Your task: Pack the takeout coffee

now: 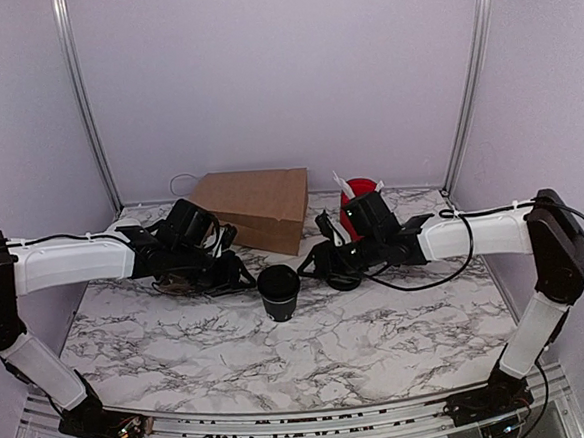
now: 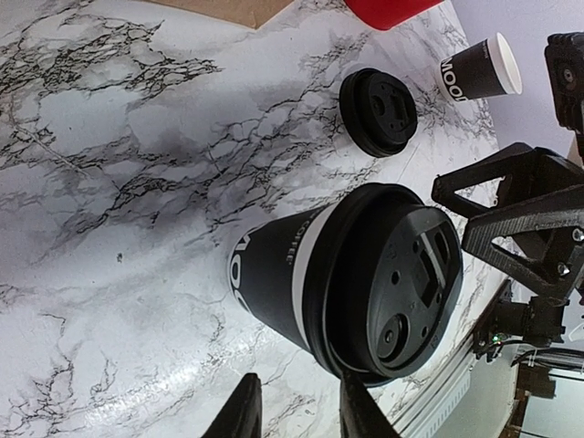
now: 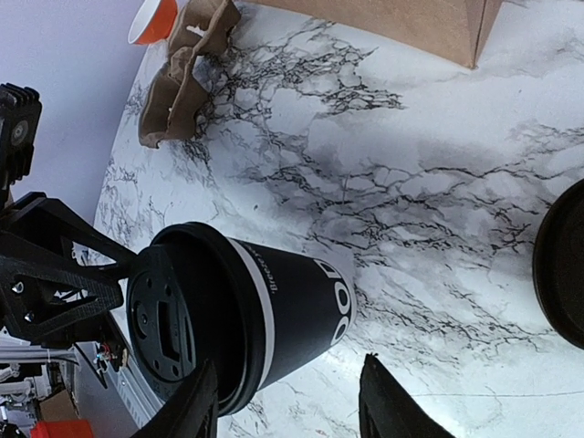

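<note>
Looking down from above: the coffee cup [image 1: 279, 292] stands upright in the middle of the marble table [image 1: 381, 343]. Its fitted lid [image 1: 278, 278] is on, so the contents are hidden.
Bag: a brown paper bag [image 1: 256, 206] sits at the back, apart from the cup. I can't see into it.
Red cup: the red cup [image 1: 358, 192] has white sticks poking out and sits behind the right arm [image 1: 474, 234].
Arms: the left arm [image 1: 75, 262] and the right one reach in, ending either side of the cup.
Left wrist view: the left gripper [image 2: 301, 415] has its fingers parted over bare tabletop, grasping nothing. The lidded cup is just ahead.
Loose lid: a flat black lid [image 2: 379, 111] lies on the table beyond the cup.
Second cup: an open black cup [image 2: 479, 68], white inside, stands farther off. Its contents are not visible.
Right wrist view: the right gripper [image 3: 287, 406] is spread, not clamped. The cup's lidded end is by one finger, with marble showing beside the other.
Carrier: a cardboard cup carrier [image 3: 178, 78] lies across the table. An orange cup [image 3: 151, 18], white inside, is just beyond it.
</note>
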You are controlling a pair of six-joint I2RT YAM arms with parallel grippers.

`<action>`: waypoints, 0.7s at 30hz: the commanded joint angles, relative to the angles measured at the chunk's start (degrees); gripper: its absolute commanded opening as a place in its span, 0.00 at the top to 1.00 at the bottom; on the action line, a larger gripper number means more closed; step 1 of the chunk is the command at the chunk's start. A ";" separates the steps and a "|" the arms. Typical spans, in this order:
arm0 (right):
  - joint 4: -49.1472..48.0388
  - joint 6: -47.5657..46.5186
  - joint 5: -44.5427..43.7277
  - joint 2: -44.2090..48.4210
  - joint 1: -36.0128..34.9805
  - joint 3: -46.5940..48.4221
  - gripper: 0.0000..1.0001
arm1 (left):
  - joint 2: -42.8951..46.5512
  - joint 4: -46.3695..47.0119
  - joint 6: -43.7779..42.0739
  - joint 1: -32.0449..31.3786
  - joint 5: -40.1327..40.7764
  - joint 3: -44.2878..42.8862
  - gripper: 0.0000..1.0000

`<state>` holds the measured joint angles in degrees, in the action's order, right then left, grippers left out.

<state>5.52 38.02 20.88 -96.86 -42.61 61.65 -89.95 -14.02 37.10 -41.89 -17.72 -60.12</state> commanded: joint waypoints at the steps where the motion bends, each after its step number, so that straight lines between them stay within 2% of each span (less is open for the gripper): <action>1: -2.90 1.08 1.34 -1.03 -0.02 -0.09 0.51 | 0.03 1.70 0.19 0.09 -1.05 0.27 0.71; 17: -3.97 1.71 2.59 -2.98 -0.09 -0.56 0.58 | -2.57 4.32 0.59 -0.03 -2.03 0.48 0.72; 21: -3.85 1.71 2.71 -3.14 -0.10 -0.74 0.60 | -3.60 5.04 0.93 -0.04 -1.99 0.85 0.75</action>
<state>2.96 39.27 22.94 -99.22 -42.61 61.10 -91.94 -10.52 37.54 -41.89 -19.09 -60.12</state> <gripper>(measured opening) 0.413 0.264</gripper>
